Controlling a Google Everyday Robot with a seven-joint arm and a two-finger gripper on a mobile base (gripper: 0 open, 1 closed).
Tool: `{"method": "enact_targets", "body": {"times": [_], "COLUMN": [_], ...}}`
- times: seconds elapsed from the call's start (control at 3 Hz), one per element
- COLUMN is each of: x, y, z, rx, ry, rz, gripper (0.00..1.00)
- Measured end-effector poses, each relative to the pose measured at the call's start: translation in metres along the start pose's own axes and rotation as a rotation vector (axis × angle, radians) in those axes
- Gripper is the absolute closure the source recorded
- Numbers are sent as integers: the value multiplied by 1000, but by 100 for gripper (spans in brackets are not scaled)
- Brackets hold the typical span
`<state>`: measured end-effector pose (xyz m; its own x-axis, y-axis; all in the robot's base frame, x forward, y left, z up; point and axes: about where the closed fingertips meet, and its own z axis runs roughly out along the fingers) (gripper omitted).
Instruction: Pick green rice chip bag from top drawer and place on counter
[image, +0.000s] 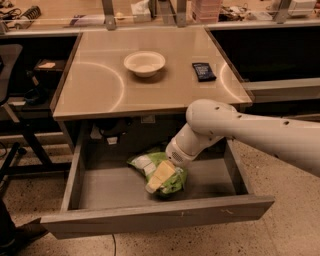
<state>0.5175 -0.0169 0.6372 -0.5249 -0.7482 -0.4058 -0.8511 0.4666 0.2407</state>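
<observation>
Done: the top drawer (150, 216) stands pulled fully out below the tabletop (100, 85), and the arm (250, 135) reaches down into it from the right.
Gripper: the gripper (160, 176) is low inside the drawer, lying right on the green rice chip bag (174, 186); I cannot tell whether it is apart or clamped on the bag.
Bag: it sits on the drawer floor, slightly right of centre and towards the front panel, crumpled, not lifted.
Left to do: by my reading, nearly all of it. That means securing the bag, raising it clear of the drawer and setting it on the tabletop.
Tabletop: glossy beige with curved reflections; a white bowl (144, 63) sits near the back centre and a dark blue packet (204, 71) lies to its right, well apart from it. The front half is bare.
Room: speckled floor (290, 225); dark benches on both sides and cluttered shelving behind.
</observation>
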Motion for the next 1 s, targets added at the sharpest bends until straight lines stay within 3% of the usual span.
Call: {"method": "enact_targets", "body": {"times": [0.33,0.67,1.0], "x": [-4,-6,-7], "y": [-2,-5,-5], "z": [17,32,33], "rx": [-19,-32,-34], "ry": [14,26,28], "rz": [13,26,27], "gripper": [0,8,32]}}
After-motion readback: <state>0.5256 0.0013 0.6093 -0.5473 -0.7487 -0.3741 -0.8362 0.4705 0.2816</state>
